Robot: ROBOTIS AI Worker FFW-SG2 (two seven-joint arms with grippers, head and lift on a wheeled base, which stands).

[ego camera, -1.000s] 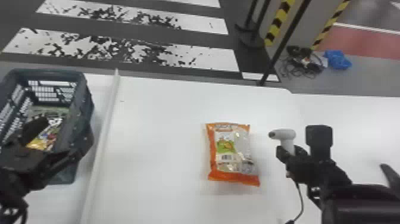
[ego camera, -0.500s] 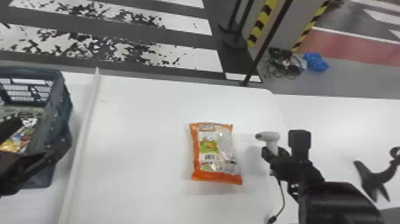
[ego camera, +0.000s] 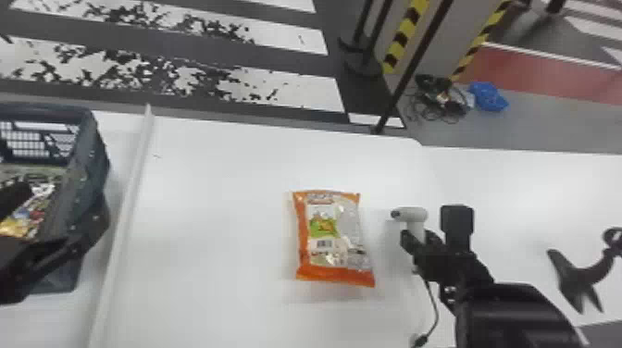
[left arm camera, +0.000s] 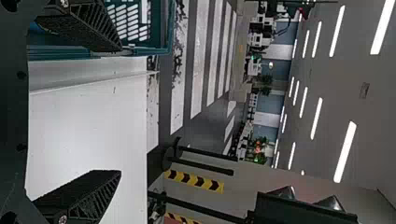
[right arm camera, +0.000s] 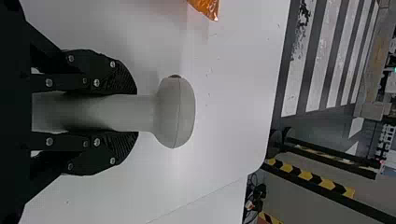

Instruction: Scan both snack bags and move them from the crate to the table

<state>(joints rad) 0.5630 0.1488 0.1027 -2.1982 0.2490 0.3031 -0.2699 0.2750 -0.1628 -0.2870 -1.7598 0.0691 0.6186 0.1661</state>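
Observation:
An orange-edged snack bag point(ego camera: 331, 240) lies flat on the white table in the head view, its printed label facing up. Colourful snack packaging point(ego camera: 27, 213) shows inside the dark crate point(ego camera: 88, 171) at the left. My left gripper point(ego camera: 55, 215) is at the crate, one finger over its inside and the other by its right wall; in the left wrist view the left gripper point(left arm camera: 118, 109) is open with nothing between its fingers. To the right of the bag, my right gripper point(ego camera: 416, 238) holds the pale scanner point(ego camera: 413, 214) upright. The right gripper point(right arm camera: 135, 113) is closed around the scanner's handle point(right arm camera: 126, 113).
A raised white strip point(ego camera: 125, 213) runs between crate and bag. The scanner's cable point(ego camera: 435, 305) hangs toward the near side. A black stand point(ego camera: 578, 277) is on the table at the right.
The head view has turned to the right, so crate, bag and scanner sit farther left in it and the black stand shows more fully. The bag keeps its place, while the scanner is lower and slightly nearer to it.

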